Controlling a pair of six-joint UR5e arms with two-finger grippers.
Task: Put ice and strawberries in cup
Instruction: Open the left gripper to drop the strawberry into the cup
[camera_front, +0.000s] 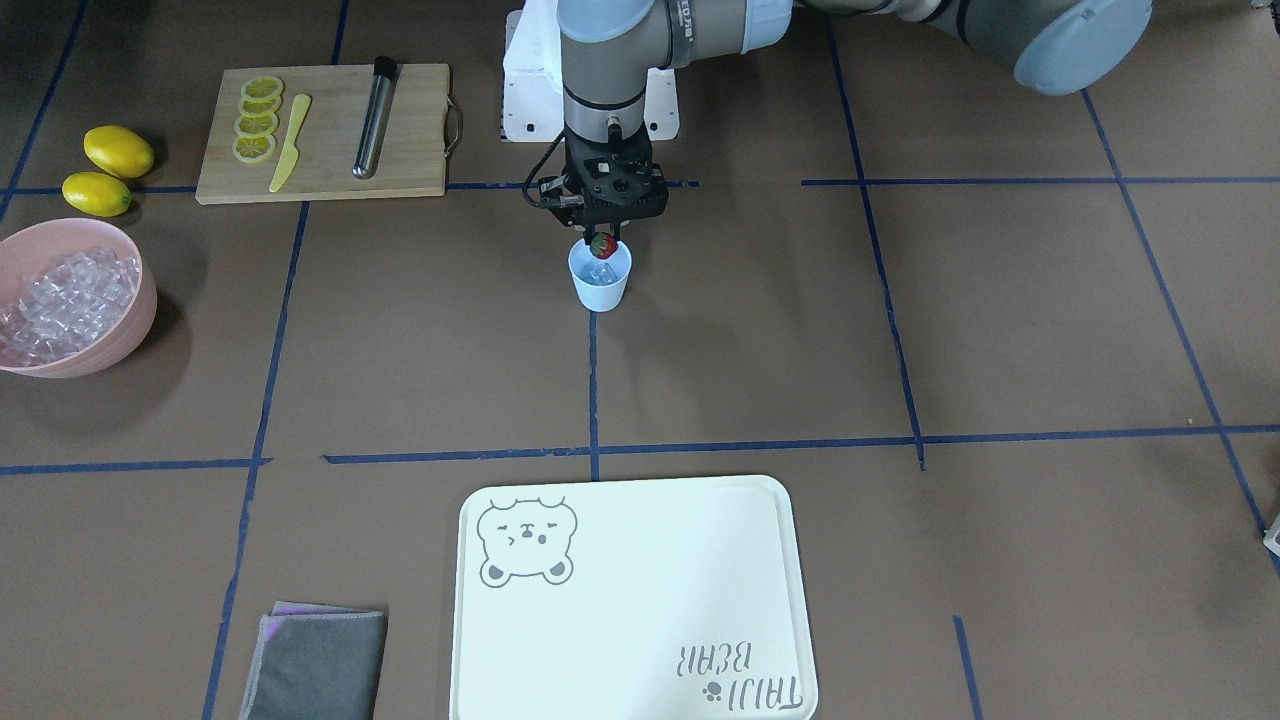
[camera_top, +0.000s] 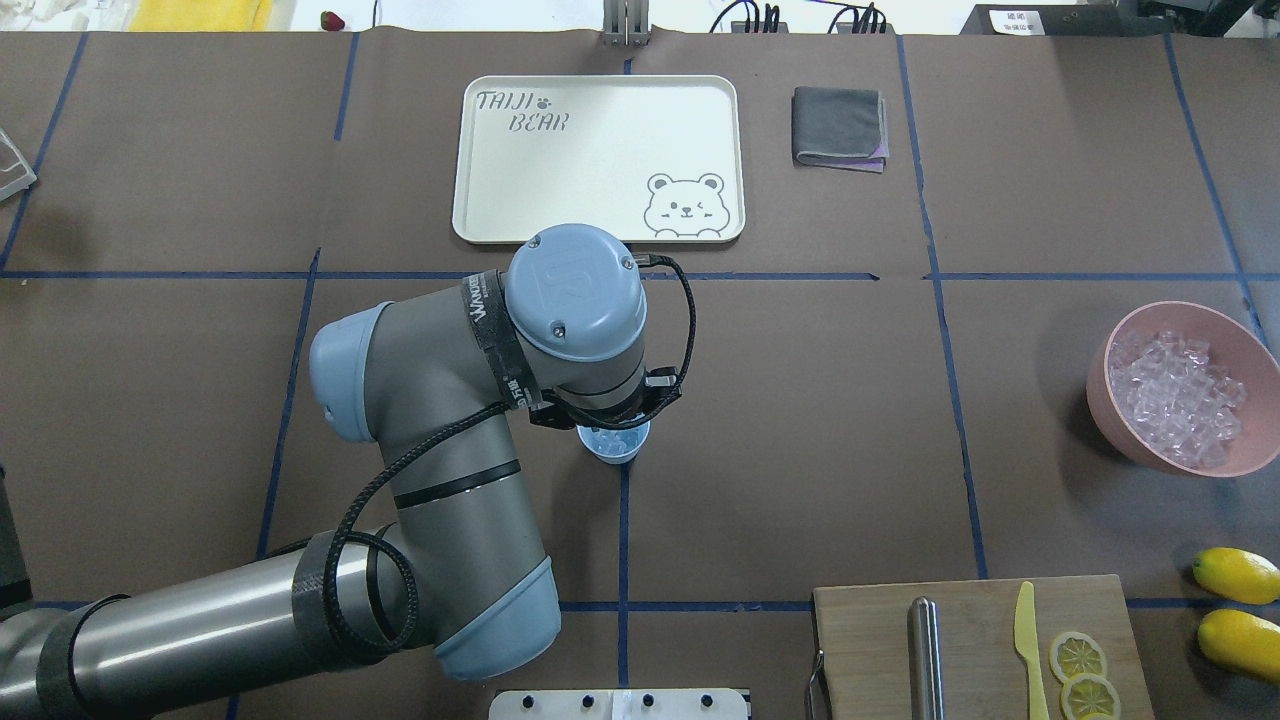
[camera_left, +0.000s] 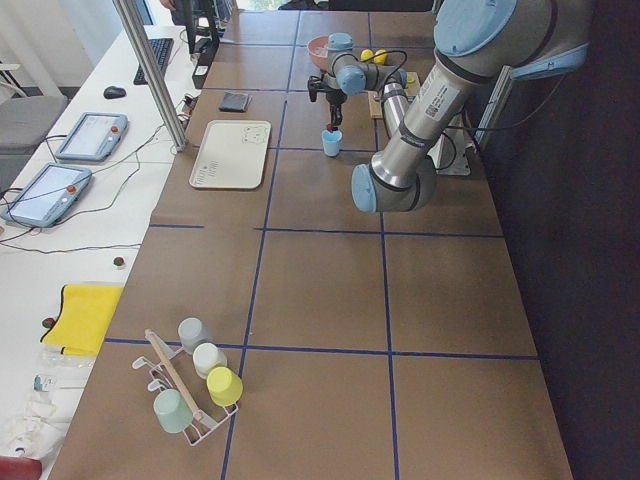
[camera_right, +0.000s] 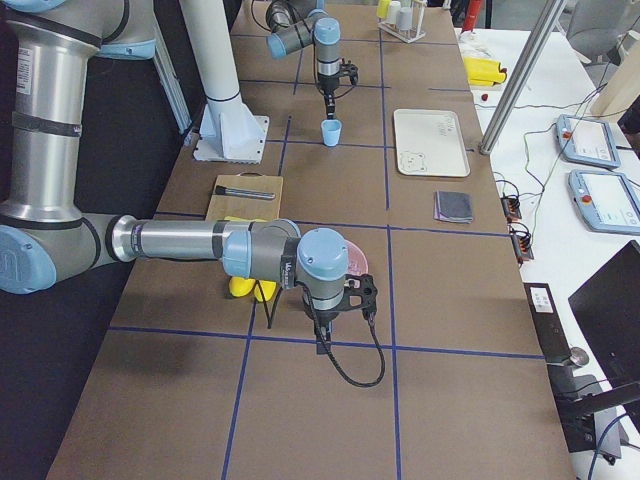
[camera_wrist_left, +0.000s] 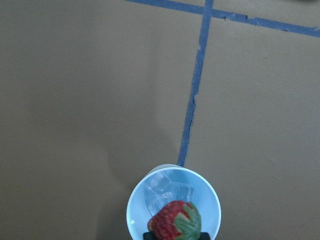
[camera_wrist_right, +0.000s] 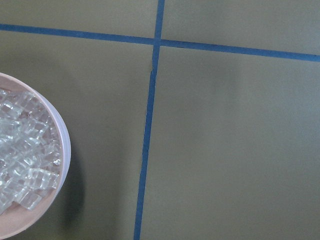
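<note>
My left gripper (camera_front: 601, 240) is shut on the red strawberry (camera_front: 602, 245) and holds it right at the mouth of the light blue cup (camera_front: 600, 282). In the left wrist view the strawberry (camera_wrist_left: 175, 222) hangs over the cup's rim (camera_wrist_left: 134, 210), with a few ice cubes (camera_wrist_left: 165, 190) lying inside. More ice (camera_front: 70, 295) is heaped in the pink bowl (camera_front: 140, 325). My right gripper (camera_right: 322, 342) hovers beside that bowl and shows only in the exterior right view, so I cannot tell whether it is open or shut. The right wrist view shows the bowl's edge (camera_wrist_right: 64, 150).
A wooden cutting board (camera_front: 400, 150) holds lemon slices (camera_front: 258, 118), a yellow knife (camera_front: 290, 143) and a metal rod (camera_front: 374, 117). Two whole lemons (camera_front: 118, 150) lie beside it. A white bear tray (camera_front: 640, 600) and a grey cloth (camera_front: 318, 665) sit on the far side.
</note>
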